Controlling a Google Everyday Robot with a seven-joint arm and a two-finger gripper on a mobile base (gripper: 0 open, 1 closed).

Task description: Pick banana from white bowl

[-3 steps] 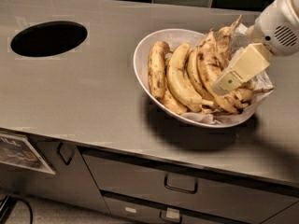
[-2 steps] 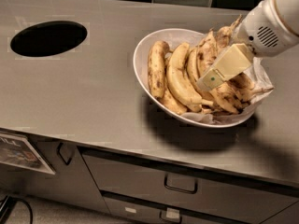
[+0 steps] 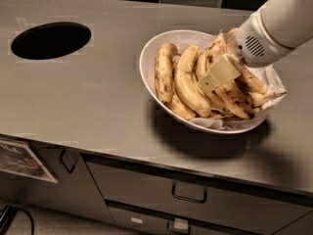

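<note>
The arm [image 3: 281,21] is cut off at the upper right corner of the frame. Its pincer [image 3: 218,75] sits low over the right half of the white bowl [image 3: 146,58]. Whether it is spread or pressed together cannot be told. It covers the upper part of the banana [image 3: 231,100], which lies in the bowl among others on crumpled paper [image 3: 274,80]. That paper hides the bowl's right rim. Open counter [image 3: 98,106] stretches left to a round hole [image 3: 51,39] at upper left.
</note>
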